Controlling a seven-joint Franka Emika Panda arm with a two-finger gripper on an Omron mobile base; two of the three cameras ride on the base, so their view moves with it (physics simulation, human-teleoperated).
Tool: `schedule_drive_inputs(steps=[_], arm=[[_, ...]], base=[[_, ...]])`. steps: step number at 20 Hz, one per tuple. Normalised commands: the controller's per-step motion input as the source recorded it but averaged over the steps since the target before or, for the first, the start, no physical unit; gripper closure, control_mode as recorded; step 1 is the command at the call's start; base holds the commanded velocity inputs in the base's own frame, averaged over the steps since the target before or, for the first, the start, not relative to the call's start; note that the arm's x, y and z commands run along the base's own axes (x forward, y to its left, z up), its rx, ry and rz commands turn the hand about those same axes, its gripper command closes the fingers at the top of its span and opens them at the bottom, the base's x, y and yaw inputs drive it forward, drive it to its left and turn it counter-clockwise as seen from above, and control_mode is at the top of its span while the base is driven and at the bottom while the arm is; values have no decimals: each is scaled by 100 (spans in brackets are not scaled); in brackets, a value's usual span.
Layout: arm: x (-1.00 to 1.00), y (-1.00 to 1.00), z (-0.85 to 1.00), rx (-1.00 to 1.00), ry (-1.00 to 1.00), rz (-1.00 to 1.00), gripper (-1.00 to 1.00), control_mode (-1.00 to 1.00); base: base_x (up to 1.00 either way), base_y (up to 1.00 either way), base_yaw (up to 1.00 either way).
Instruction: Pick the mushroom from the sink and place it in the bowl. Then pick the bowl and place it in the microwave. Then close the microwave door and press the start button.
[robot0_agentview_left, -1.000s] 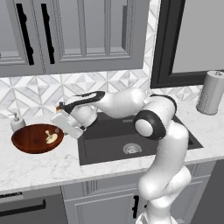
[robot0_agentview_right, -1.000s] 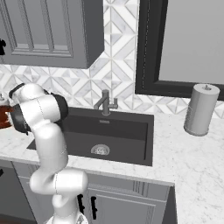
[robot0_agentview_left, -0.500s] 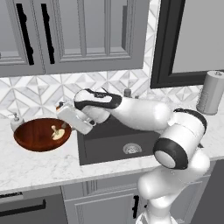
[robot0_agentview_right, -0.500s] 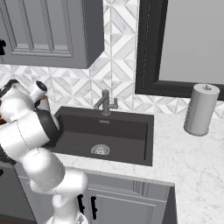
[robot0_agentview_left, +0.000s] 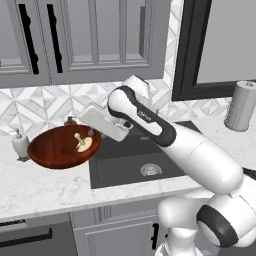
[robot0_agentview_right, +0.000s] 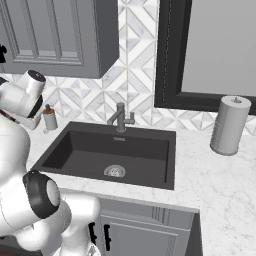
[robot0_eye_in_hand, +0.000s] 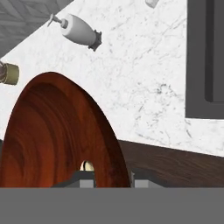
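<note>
Item, far left: soap dispenser (robot0_agentview_left: 20, 144) on the counter (robot0_agentview_left: 45, 185). Next: bowl (robot0_agentview_left: 62, 146), tilted and, we judge, lifted off the counter; mushroom (robot0_agentview_left: 82, 143) lies inside it. At its right rim: jaws (robot0_eye_in_hand: 107, 177) clamped astride the rim. Right of that: sink (robot0_agentview_left: 145, 155). Step in hand, by our reckoning: carrying the bowl to the microwave. Next move calls for a level bowl, or the mushroom may roll out.

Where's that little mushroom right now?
In the left base view the mushroom lies inside the bowl, left of the sink, with the white soap dispenser at the bowl's far left.
</note>
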Motion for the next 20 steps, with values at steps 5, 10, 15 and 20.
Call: schedule_drive_inputs(steps=[5,10,15,20], arm=[[-66,-89,85,-1,0,0,100,-100],[-52,-100,65,-2,-1,0,100,-100],[-36,-100,58,-4,-6,-2,100,-100],[-38,-97,58,0,-6,-9,100,-100]], base=[[0,0,0],[0,0,0],[0,0,0],[0,0,0]])
